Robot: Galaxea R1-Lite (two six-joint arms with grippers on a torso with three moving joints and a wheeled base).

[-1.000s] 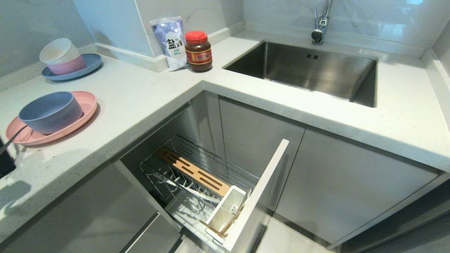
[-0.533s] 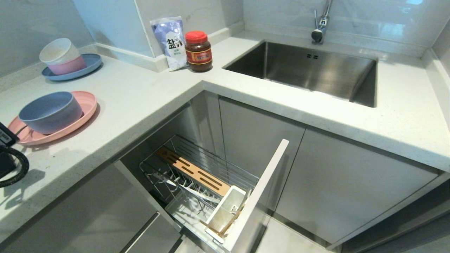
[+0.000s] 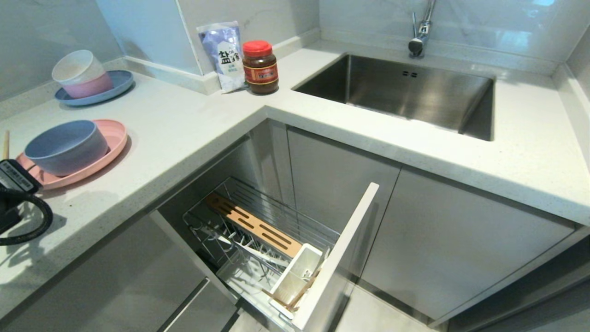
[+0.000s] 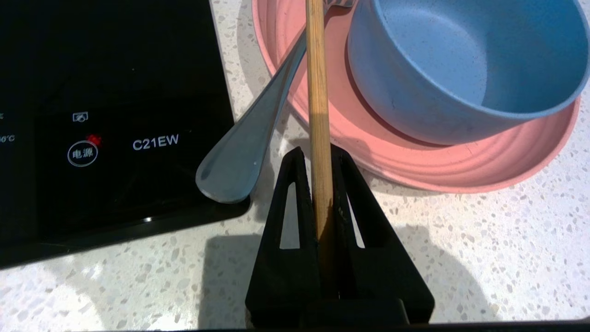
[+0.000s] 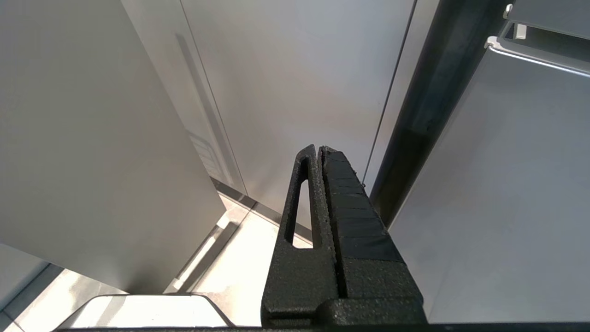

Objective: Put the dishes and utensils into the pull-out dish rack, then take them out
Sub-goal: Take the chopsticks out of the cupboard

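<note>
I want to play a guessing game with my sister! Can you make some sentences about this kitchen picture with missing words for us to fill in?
1. The left gripper is shut on a wooden ____.
2. The blue bowl sits on a plate coloured ____.
3. The jar by the sink has a lid coloured ____.
4. The right gripper is shut and holds ____.

Missing words: chopstick; pink; red; nothing

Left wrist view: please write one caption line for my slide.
Left gripper shut on a wooden chopstick, above the counter beside the blue bowl on the pink plate.
</note>
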